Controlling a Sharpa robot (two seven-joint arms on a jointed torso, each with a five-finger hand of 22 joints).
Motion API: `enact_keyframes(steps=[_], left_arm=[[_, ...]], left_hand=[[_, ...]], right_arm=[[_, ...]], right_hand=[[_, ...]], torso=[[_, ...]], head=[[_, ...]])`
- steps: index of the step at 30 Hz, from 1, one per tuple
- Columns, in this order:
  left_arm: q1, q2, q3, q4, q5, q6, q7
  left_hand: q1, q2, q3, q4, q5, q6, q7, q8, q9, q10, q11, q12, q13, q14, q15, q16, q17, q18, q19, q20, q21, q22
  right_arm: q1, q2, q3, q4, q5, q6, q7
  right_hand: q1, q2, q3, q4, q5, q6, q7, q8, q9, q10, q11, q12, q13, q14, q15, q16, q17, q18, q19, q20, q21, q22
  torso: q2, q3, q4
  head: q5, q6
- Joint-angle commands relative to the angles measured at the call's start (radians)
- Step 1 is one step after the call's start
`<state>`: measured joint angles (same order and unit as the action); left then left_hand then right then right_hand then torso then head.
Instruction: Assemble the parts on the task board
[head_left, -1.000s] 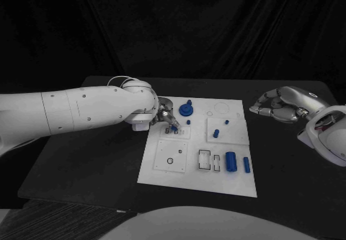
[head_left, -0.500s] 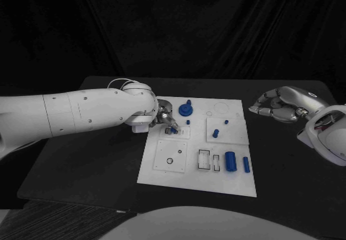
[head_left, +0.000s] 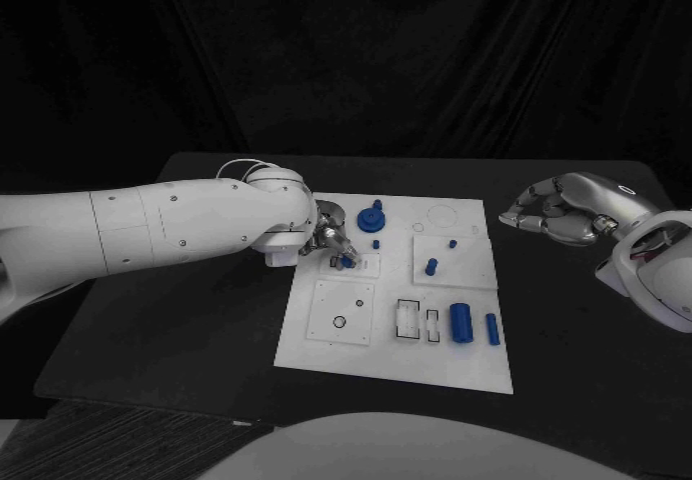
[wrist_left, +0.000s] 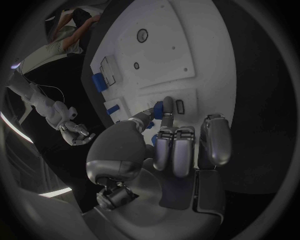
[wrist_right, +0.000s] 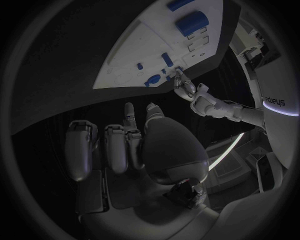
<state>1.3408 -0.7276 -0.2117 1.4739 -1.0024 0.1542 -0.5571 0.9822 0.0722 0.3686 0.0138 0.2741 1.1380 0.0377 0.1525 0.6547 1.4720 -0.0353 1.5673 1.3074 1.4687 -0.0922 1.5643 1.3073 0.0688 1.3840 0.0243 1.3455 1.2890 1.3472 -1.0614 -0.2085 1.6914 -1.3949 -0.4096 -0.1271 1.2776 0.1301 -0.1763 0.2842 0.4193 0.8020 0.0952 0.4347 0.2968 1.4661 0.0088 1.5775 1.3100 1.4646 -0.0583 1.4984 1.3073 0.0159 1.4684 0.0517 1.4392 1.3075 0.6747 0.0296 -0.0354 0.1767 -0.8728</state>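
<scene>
Left silver hand (head_left: 330, 240) pinches a small blue part (head_left: 346, 261) over the slots near the left edge of the white plastic task board (head_left: 378, 345), mid-counter. Right silver hand (head_left: 555, 214) hovers off the board's right edge, fingers curled in, holding nothing.

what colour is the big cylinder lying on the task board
Blue. The big cylinder on the white task board shows best in the head view.

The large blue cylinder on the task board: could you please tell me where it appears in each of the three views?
Head view: large blue cylinder lies on the task board, toward its near right part.
Left wrist view: blue block beside the outlined slots.
Right wrist view: near the top.
Shared landmark: the white outlined slots next to it.
</scene>
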Motion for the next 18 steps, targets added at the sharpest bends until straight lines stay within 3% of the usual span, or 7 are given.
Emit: enact_keyframes(steps=[1, 18], left_arm=[[-0.005, 0.003, -0.001, 0.0, 0.006, 0.015, 0.005], [-0.007, 0.009, -0.001, -0.007, 0.006, 0.007, 0.011]], left_hand=[[-0.006, 0.001, 0.002, 0.007, -0.007, -0.006, 0.0, -0.005, -0.002, 0.099, 0.001, 0.004, 0.263, 0.102, 0.006, 0.007, 0.264, 0.01, -0.002, 0.002, -0.006, -0.002], [-0.005, 0.0, 0.001, 0.008, -0.015, -0.005, 0.001, -0.006, -0.002, 0.099, 0.002, 0.004, 0.263, 0.102, 0.007, 0.007, 0.264, 0.009, 0.0, 0.003, -0.004, 0.002]], right_arm=[[-0.002, -0.002, 0.001, 0.002, -0.002, 0.002, -0.017], [-0.002, 0.0, 0.001, 0.0, -0.002, 0.005, -0.016]], right_hand=[[0.01, 0.0, 0.0, -0.006, 0.006, 0.009, -0.001, 0.002, -0.001, 0.105, 0.005, -0.007, 0.261, 0.075, 0.005, -0.004, 0.113, 0.019, 0.036, 0.006, 0.002, 0.216], [0.015, 0.0, 0.0, -0.007, 0.008, 0.01, -0.001, 0.001, -0.002, 0.105, 0.004, -0.007, 0.261, 0.074, 0.005, -0.007, 0.108, 0.02, 0.034, 0.005, -0.003, 0.214]], torso=[[0.0, 0.0, -0.0004], [0.001, 0.0009, 0.0011]], head=[[0.002, 0.0], [0.0, 0.0]])
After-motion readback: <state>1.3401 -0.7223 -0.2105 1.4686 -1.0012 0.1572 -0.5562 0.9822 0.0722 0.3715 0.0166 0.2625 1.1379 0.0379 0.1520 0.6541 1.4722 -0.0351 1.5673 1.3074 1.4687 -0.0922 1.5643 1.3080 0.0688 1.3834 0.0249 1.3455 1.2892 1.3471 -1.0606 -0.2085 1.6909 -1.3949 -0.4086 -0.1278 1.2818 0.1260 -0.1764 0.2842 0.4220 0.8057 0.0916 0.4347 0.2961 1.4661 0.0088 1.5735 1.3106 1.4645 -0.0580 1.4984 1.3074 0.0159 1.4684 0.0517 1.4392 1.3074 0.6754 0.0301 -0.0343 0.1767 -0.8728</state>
